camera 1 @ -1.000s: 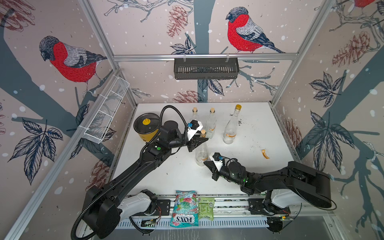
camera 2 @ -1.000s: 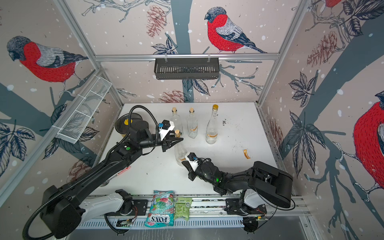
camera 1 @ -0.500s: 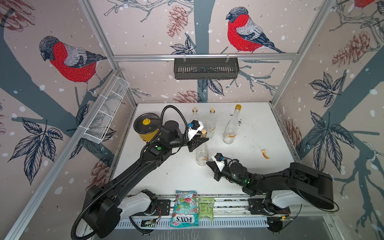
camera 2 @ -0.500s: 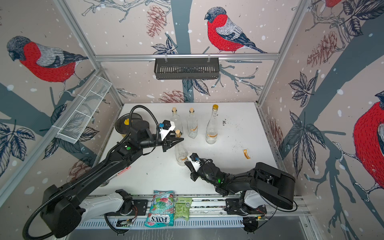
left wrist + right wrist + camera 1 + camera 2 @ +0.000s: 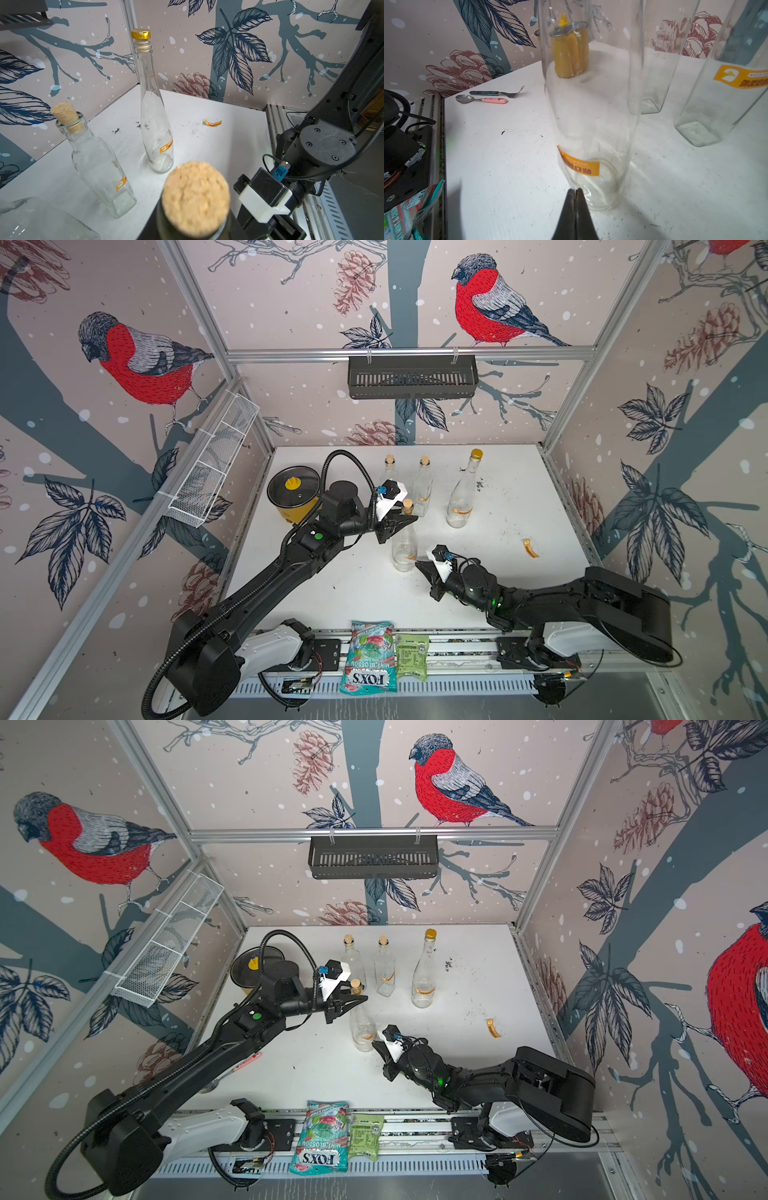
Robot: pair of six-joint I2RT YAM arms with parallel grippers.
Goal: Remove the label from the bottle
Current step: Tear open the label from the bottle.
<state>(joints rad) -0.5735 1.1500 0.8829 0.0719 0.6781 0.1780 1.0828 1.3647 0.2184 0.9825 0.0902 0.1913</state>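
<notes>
A clear round bottle (image 5: pixel 404 547) (image 5: pixel 362 1027) with a cork (image 5: pixel 196 199) stands upright mid-table. A small orange label (image 5: pixel 579 165) (image 5: pixel 411 557) is stuck low on its side. My left gripper (image 5: pixel 409 520) (image 5: pixel 360 1001) is shut on the bottle's neck just under the cork. My right gripper (image 5: pixel 576 190) (image 5: pixel 417 564) (image 5: pixel 374 1044) is shut and holds nothing. Its tips sit at the bottle's base, just below the label. I cannot tell whether they touch the glass.
Behind stand a tall gold-capped bottle (image 5: pixel 461 497) and two corked bottles (image 5: pixel 422 493), (image 5: pixel 390 472). A yellow pot (image 5: pixel 293 497) sits back left, and a loose orange label (image 5: pixel 530 548) lies to the right. Spoon (image 5: pixel 483 100) and fork (image 5: pixel 500 93) are near the left edge, snack packets (image 5: pixel 368 657) at the front.
The right gripper has shifted slightly beside the bottle's base. The left gripper and the bottle have stayed where they were.
</notes>
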